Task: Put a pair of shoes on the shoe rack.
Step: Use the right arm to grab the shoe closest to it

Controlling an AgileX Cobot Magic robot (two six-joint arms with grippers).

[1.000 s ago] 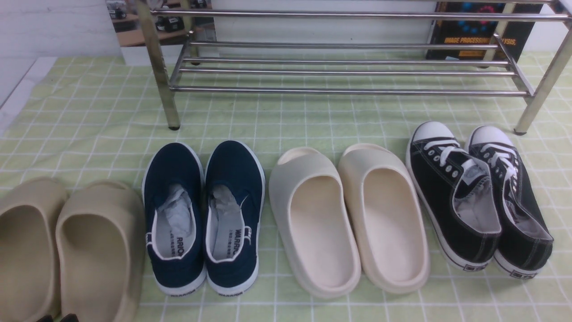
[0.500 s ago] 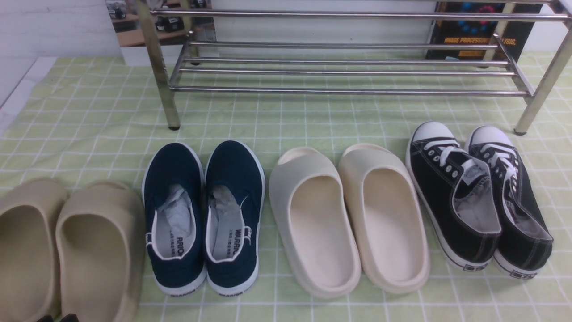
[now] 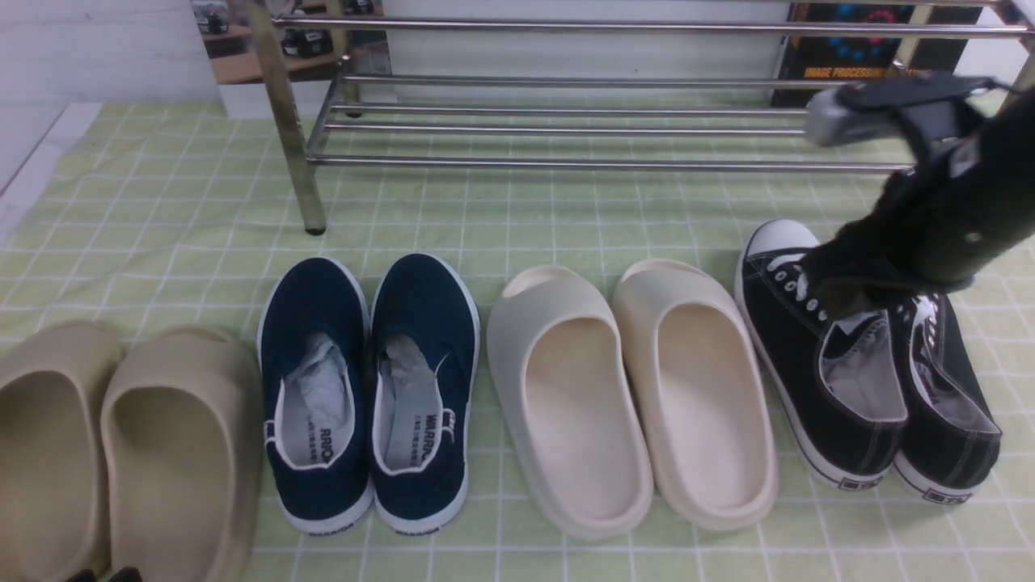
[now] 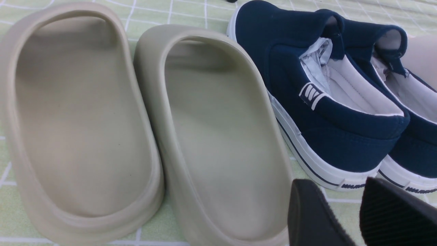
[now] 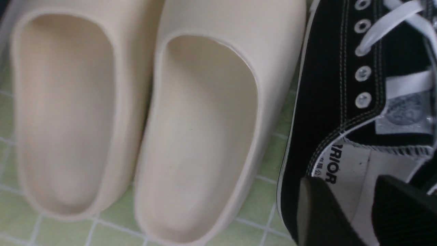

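The pair of shoes, two black lace-up sneakers, stands side by side at the right of the green cloth: the left one and the right one. My right gripper hovers just above the left sneaker's laces and opening. In the right wrist view the right gripper is open, its jaws over the grey lining of that sneaker, holding nothing. The silver shoe rack stands behind the shoes, its shelves bare. My left gripper is open and empty, low near the heels of the tan slides.
From the left, a row of tan slides, navy slip-ons and cream slides lies next to the sneakers. A dark book leans behind the rack. The rack's front legs stand on the cloth.
My right arm has come into the front view from the right and now hangs over the black sneakers. The shoes and the left gripper have not moved.
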